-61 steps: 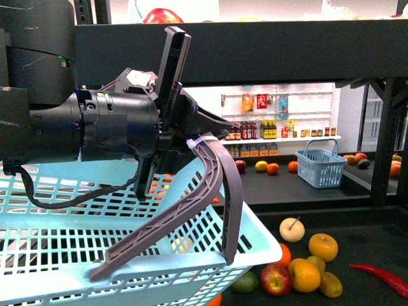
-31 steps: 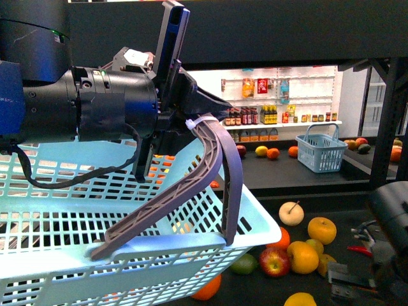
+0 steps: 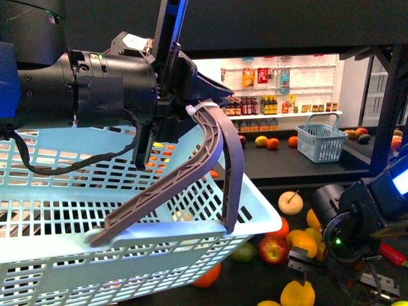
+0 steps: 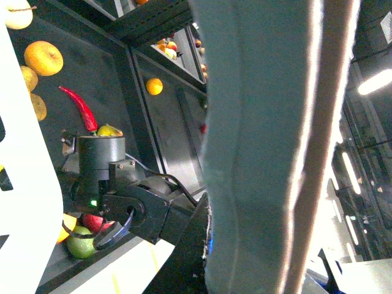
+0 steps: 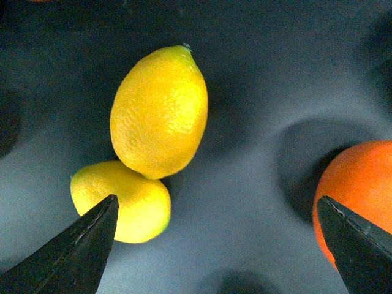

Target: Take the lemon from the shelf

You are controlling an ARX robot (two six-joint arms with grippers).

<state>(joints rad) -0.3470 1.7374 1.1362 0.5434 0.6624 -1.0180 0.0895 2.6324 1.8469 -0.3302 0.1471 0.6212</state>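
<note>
The lemon [image 5: 160, 110], bright yellow and oval, lies on the black shelf tier [image 5: 245, 73], touching a second yellow fruit [image 5: 122, 199]. My right gripper [image 5: 217, 208] is open above the tier. The lemon lies ahead of its left fingertip [image 5: 86, 245], outside the jaws. In the front view the right gripper [image 3: 335, 284] hangs low at the right, just above the lemon [image 3: 298, 294]. My left gripper [image 3: 185, 89] is shut on the grey basket handle [image 3: 220, 146] and holds the light-blue basket [image 3: 95, 242] up at the left. The handle [image 4: 257, 147] fills the left wrist view.
An orange [image 5: 361, 196] lies by the right fingertip. A red apple [image 3: 273, 250], a pale apple [image 3: 291, 203], oranges and a red chilli [image 3: 392, 254] lie on the same tier. A small blue basket [image 3: 322, 141] stands on a far shelf. A black post [image 3: 387, 115] stands at the right.
My right arm has come into view from the lower right and moved left over the fruit. The basket and left gripper have shifted only slightly.
</note>
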